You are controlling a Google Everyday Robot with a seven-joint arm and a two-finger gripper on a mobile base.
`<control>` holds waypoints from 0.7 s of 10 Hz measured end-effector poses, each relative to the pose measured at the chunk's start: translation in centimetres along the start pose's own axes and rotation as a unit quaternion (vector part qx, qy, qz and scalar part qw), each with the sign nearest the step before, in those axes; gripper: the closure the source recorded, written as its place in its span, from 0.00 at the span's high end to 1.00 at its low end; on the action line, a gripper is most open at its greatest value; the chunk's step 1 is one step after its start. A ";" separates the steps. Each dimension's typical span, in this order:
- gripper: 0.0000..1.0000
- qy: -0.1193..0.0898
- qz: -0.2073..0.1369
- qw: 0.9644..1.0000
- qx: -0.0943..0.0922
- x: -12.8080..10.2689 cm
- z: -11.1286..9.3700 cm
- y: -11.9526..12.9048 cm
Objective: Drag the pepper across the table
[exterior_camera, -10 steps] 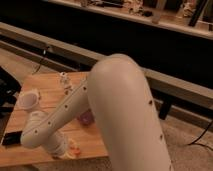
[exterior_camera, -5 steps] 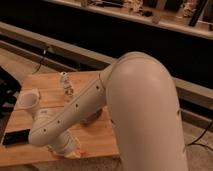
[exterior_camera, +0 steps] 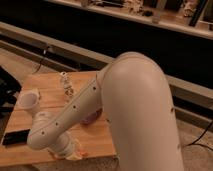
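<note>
Gripper (exterior_camera: 75, 150) low at the near edge of the table (exterior_camera: 47, 90), at the end of the white arm (exterior_camera: 75, 107); whether open or closed, cannot tell. Pepper (exterior_camera: 79, 151), an orange sliver right at the gripper tip. White cup (exterior_camera: 28, 99) far left. Purple bowl (exterior_camera: 91, 118) peeking from behind the arm.

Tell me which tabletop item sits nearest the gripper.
The orange pepper, right at the gripper by the table's near edge. The white cup and purple bowl sit farther back.
</note>
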 end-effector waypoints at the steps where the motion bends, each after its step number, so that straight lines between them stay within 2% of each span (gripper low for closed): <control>1: 0.10 0.006 -0.008 1.000 0.002 -0.1 0.0 0.1; 3: 0.10 0.012 -0.017 1.000 0.004 -0.1 0.1 0.2; 7: 0.10 0.008 -0.035 0.999 0.004 0.2 -0.2 0.5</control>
